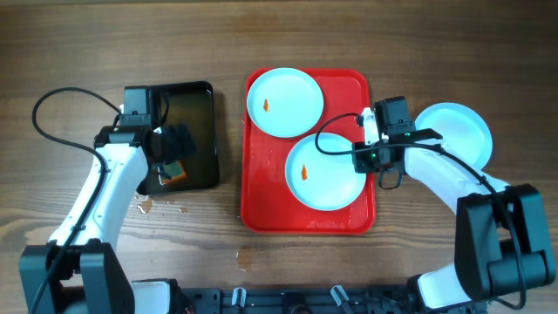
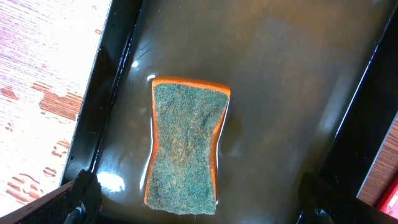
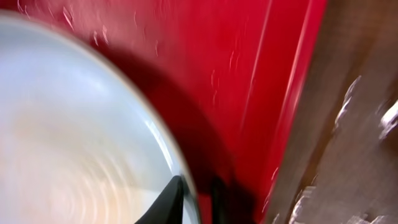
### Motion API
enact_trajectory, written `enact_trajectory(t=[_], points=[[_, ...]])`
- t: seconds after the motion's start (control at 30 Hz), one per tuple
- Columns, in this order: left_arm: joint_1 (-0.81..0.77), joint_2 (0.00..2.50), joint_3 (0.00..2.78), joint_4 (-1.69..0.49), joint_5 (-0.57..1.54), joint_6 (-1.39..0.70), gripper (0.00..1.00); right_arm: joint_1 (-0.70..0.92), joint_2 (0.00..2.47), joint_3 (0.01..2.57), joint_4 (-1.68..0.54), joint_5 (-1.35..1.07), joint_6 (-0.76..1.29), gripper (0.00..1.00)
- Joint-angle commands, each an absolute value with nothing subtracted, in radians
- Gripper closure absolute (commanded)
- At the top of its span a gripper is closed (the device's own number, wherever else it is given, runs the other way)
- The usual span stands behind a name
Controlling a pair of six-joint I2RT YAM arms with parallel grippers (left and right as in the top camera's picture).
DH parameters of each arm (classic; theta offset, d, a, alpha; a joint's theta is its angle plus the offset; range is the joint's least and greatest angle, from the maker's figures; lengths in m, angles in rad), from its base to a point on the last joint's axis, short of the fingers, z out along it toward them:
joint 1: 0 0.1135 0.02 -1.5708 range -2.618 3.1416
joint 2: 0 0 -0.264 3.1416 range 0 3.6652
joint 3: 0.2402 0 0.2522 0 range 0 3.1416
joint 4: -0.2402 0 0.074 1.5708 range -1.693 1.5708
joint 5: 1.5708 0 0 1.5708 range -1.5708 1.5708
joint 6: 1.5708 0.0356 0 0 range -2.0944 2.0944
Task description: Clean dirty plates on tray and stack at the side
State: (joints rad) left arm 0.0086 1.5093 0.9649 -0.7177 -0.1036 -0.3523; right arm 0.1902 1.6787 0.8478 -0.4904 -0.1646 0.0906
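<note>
The red tray [image 1: 261,209] holds two dirty plates with orange smears, one at its far end [image 1: 284,102] and one at its near end [image 1: 323,174]. A third plate [image 1: 458,131], with no smear showing, lies on the bare table to the tray's right. My right gripper [image 1: 362,157] is at the near plate's right rim. In the right wrist view its fingers [image 3: 194,186] pinch that plate's [image 3: 74,124] rim, which is raised above the tray [image 3: 261,74]. My left gripper [image 1: 174,161] hangs open over an orange-and-green sponge [image 2: 186,146].
The sponge lies in a black tray of water [image 1: 196,96], left of the red tray; the black tray also shows in the left wrist view [image 2: 292,93]. Wet spots mark the table [image 1: 161,208] in front of the black tray.
</note>
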Motion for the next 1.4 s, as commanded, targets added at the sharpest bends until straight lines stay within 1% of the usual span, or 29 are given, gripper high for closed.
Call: enact_trajectory(t=[0.0,0.07,0.1,0.13,0.17,0.23,0.27,0.3,0.37,0.43,0.5,0.53,0.6,0.63,0.7,0.8,0.83,0.87,0.9,0.93,0.97,1.0,1.03,1.07,1.1,1.13,1.27,1.3,1.37], points=[[0.013,1.515,0.962,-0.718,-0.097,-0.347,0.00,0.191,1.687,0.842,-0.627,-0.205,0.368,0.83],[0.013,1.515,0.962,-0.718,-0.097,-0.347,0.00,0.191,1.687,0.842,-0.674,-0.208,0.448,0.78],[0.013,1.515,0.962,-0.718,-0.097,-0.347,0.00,0.191,1.687,0.842,-0.673,-0.208,0.448,0.80],[0.013,1.515,0.962,-0.718,-0.097,-0.347,0.00,0.191,1.687,0.842,-0.664,-0.201,0.438,0.85],[0.013,1.515,0.962,-0.718,-0.097,-0.347,0.00,0.191,1.687,0.842,-0.652,-0.199,0.417,0.87],[0.013,1.515,0.962,-0.718,-0.097,-0.347,0.00,0.191,1.687,0.842,-0.605,-0.192,0.320,0.90],[0.013,1.515,0.962,-0.718,-0.097,-0.347,0.00,0.194,1.687,0.842,-0.596,-0.197,0.281,0.95],[0.013,1.515,0.962,-0.718,-0.097,-0.347,0.00,0.204,1.687,0.842,-0.616,-0.248,0.258,0.93],[0.013,1.515,0.962,-0.717,-0.097,-0.347,0.00,0.236,1.687,0.842,-0.679,-0.311,0.316,0.88],[0.013,1.515,0.962,-0.718,-0.097,-0.347,0.00,0.238,1.688,0.842,-0.646,-0.198,0.350,0.78],[0.013,1.515,0.962,-0.717,-0.097,-0.347,0.00,0.238,1.688,0.842,-0.594,-0.093,0.335,0.76],[0.013,1.515,0.962,-0.717,-0.093,-0.348,0.00,0.238,1.688,0.842,-0.535,-0.079,0.275,0.77],[0.013,1.515,0.962,-0.726,0.079,-0.347,0.00,0.238,1.689,0.842,-0.487,-0.130,0.222,0.87],[0.013,1.515,0.962,-0.748,0.167,-0.347,0.00,0.238,1.691,0.842,-0.489,-0.159,0.209,0.96],[0.013,1.515,0.961,-0.789,0.211,-0.347,0.00,0.238,1.692,0.842,-0.529,-0.194,0.214,0.96],[0.013,1.524,0.961,-0.794,0.107,-0.349,0.00,0.238,1.692,0.842,-0.567,-0.197,0.239,0.96],[0.013,1.533,0.961,-0.793,0.025,-0.387,0.15,0.238,1.692,0.842,-0.570,-0.197,0.239,0.96],[0.013,1.548,0.961,-0.773,-0.033,-0.412,0.20,0.238,1.692,0.842,-0.570,-0.197,0.239,0.96],[0.013,1.571,0.961,-0.751,-0.055,-0.412,0.43,0.238,1.692,0.842,-0.569,-0.197,0.239,0.96],[0.013,1.603,0.961,-0.732,-0.058,-0.412,0.45,0.238,1.692,0.842,-0.569,-0.197,0.239,0.96],[0.013,1.635,0.961,-0.723,-0.062,-0.413,0.39,0.238,1.692,0.842,-0.570,-0.197,0.239,0.96],[0.013,1.689,0.961,-0.710,-0.071,-0.412,0.39,0.238,1.692,0.842,-0.572,-0.197,0.239,0.96],[0.013,1.733,0.961,-0.703,-0.092,-0.412,0.50,0.238,1.692,0.842,-0.573,-0.205,0.239,0.96],[0.013,1.764,0.961,-0.694,-0.091,-0.412,0.65,0.238,1.692,0.842,-0.573,-0.209,0.240,0.96],[0.013,1.795,0.961,-0.682,-0.082,-0.412,0.90,0.238,1.692,0.842,-0.574,-0.211,0.239,0.96],[0.013,1.801,0.962,-0.681,-0.061,-0.411,0.96,0.238,1.692,0.842,-0.574,-0.211,0.239,0.96],[0.007,1.724,1.053,-0.806,0.050,-0.397,0.96,0.238,1.692,0.842,-0.575,-0.211,0.239,0.96],[-0.002,1.689,1.078,-0.839,0.056,-0.397,0.94,0.238,1.692,0.842,-0.577,-0.211,0.239,0.96],[-0.042,1.671,1.076,-0.834,-0.006,-0.397,0.64,0.238,1.692,0.842,-0.582,-0.211,0.239,0.96]])
